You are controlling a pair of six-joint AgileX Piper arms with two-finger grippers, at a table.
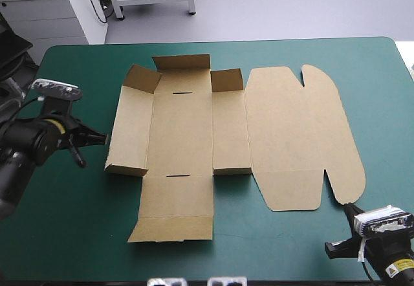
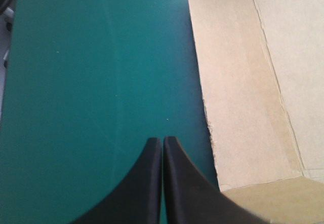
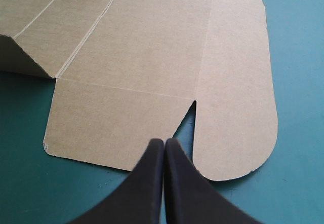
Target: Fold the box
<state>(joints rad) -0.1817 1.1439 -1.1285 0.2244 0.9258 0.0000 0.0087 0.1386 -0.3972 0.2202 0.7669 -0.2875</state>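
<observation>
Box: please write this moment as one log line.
brown cut cardboard box sheet: mostly flat, some flaps raised | left black fingers: shut, beside left edge | right black fingers: shut, near-right corner

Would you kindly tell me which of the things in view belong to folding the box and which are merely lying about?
Part of the job:
the brown box, mostly flat, a few flaps raised
the left gripper, shut, beside its left edge
the right gripper, shut, by its near right corner

Merely there:
the teal-green table cover, only the surface underneath
</observation>
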